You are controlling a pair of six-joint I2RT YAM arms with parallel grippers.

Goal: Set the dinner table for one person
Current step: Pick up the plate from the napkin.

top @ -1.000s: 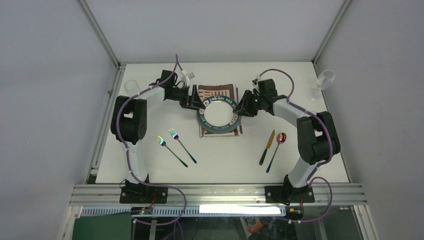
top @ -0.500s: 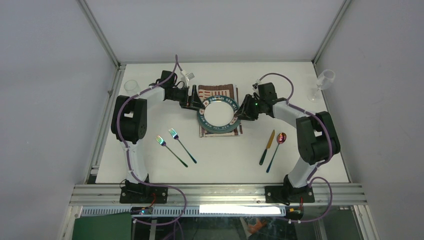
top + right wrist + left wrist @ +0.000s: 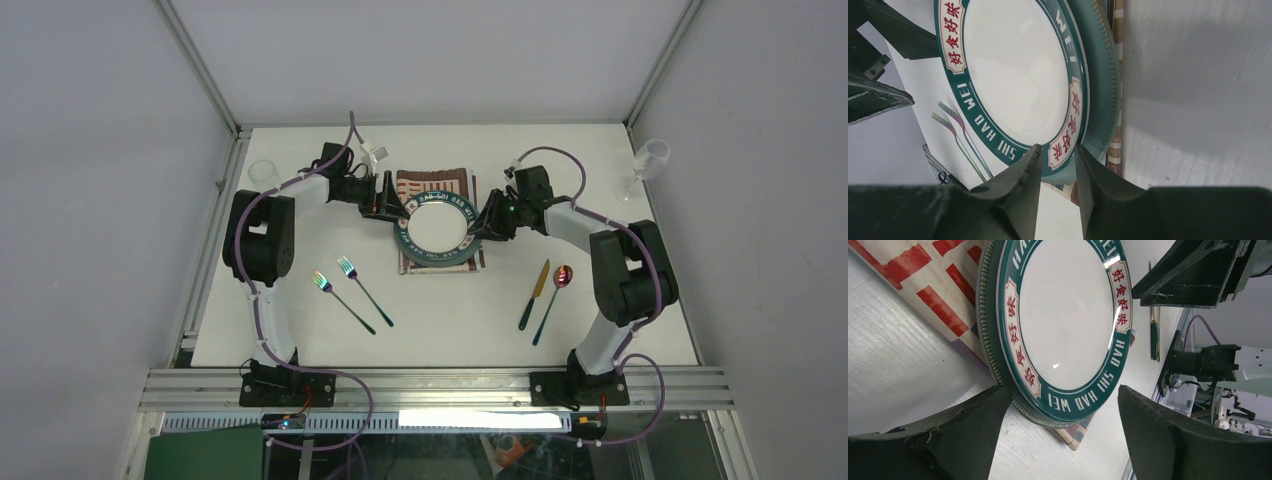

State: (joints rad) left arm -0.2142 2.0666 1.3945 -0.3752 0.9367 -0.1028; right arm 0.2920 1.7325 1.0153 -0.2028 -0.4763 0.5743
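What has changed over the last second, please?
The right gripper eased down at the right rim of the plate, jaws narrowing around it; a firm grip isn't clear. The left gripper stayed open at the left rim; plate, placemat, forks, knife and spoon kept their places.

Bare dinner table (image 3: 450, 310) between the forks (image 3: 367, 296) and knife (image 3: 535, 295) lies open; plate (image 3: 437, 228) blocks beyond
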